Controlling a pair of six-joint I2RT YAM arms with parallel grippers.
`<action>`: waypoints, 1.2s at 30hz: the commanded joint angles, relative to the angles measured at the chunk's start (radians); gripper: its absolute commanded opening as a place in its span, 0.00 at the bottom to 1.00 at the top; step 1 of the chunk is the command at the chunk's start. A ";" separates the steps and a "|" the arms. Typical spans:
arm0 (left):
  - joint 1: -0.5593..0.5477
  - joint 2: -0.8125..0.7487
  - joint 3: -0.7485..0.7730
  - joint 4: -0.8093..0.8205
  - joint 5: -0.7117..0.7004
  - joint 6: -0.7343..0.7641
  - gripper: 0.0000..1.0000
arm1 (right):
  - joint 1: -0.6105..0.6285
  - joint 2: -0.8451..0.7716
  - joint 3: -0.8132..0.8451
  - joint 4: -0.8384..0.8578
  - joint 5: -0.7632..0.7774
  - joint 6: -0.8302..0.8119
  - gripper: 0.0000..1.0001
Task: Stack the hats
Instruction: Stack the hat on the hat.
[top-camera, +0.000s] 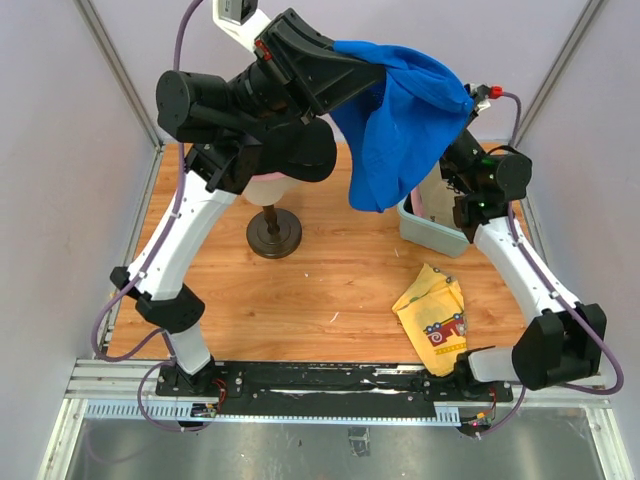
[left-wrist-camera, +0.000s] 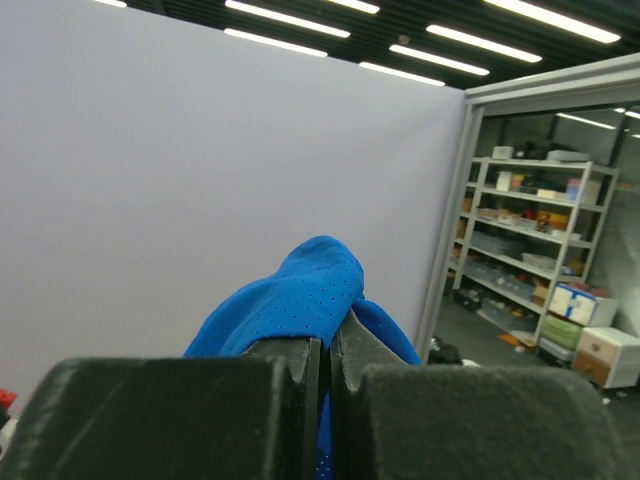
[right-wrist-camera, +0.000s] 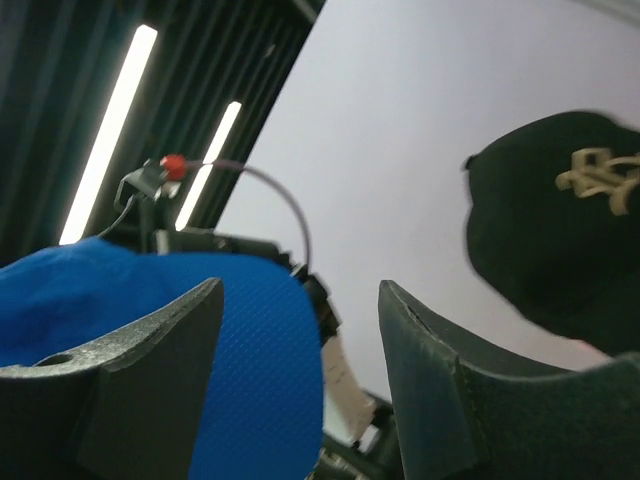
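Note:
My left arm is raised high, and a bright blue hat (top-camera: 405, 125) hangs from my left gripper (top-camera: 378, 62). In the left wrist view the jaws of the left gripper (left-wrist-camera: 328, 352) are shut on a fold of this blue hat (left-wrist-camera: 300, 290). A black hat (top-camera: 300, 152) sits on the mannequin head under my left arm, with a pale pinkish edge (top-camera: 262, 186) below it. My right gripper (right-wrist-camera: 300, 292) stands open beside the blue hat (right-wrist-camera: 250, 380), and the black hat with a tan logo (right-wrist-camera: 550, 240) shows to its right. In the top view the blue hat hides the right fingers.
The mannequin's dark round stand (top-camera: 274, 233) is on the wooden table. A grey bin (top-camera: 428, 226) sits at the right, under the hanging hat. A yellow cloth with red print (top-camera: 435, 315) lies near the right arm's base. Pale walls close in both sides.

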 joint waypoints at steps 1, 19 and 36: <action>0.016 0.051 0.091 0.191 0.051 -0.209 0.01 | 0.085 0.011 0.050 0.290 -0.048 0.158 0.64; 0.046 0.113 0.097 0.428 0.036 -0.426 0.01 | 0.241 0.051 -0.089 0.509 0.029 0.248 0.65; 0.055 0.127 0.096 0.500 0.025 -0.477 0.01 | 0.373 0.111 -0.069 0.579 0.059 0.268 0.66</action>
